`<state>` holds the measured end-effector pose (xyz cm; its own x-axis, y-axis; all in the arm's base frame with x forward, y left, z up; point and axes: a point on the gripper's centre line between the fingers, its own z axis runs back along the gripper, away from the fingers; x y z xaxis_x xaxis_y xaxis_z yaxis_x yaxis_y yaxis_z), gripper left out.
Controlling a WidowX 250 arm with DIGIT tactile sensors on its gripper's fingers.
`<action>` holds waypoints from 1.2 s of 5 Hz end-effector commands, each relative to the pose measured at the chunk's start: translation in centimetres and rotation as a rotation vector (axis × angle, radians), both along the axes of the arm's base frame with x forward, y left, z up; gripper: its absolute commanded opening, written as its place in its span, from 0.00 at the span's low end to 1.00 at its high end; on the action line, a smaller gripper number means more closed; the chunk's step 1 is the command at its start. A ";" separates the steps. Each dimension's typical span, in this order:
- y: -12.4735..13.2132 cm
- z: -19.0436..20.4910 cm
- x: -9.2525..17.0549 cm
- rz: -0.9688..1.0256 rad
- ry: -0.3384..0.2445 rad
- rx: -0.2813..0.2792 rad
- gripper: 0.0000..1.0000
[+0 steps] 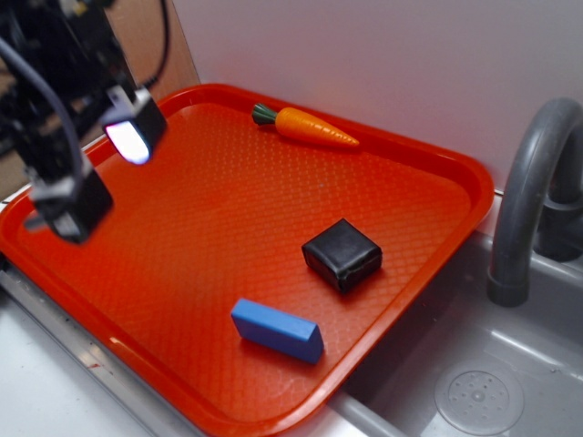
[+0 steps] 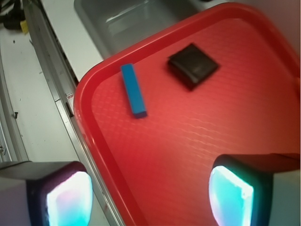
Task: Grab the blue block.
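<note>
Red tray (image 1: 164,273) with a waffle texture lies beside a grey sink (image 1: 474,382), under a white wall. The blue block (image 1: 277,330) lies flat near its 6 o'clock rim, a black cube (image 1: 342,254) at its 1 o'clock, a carrot (image 1: 305,126) at 12. The gripper (image 1: 102,173) hovers at 9 o'clock, fingers spread apart, empty.

Arm (image 1: 55,100) cropped at 10 o'clock, blurred. Faucet (image 1: 528,200) cut off at 3 o'clock. Wrist view: tray (image 2: 82,117) cropped at 3 o'clock; black block (image 2: 194,65) slightly blurred.
</note>
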<state>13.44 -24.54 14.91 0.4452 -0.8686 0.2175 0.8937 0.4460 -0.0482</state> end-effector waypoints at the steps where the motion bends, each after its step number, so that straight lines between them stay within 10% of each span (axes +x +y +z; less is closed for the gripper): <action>1: -2.9 -2.9 -1.3 -0.035 -0.003 0.053 1.00; 6: -7.6 -9.1 0.4 -0.045 0.047 0.216 1.00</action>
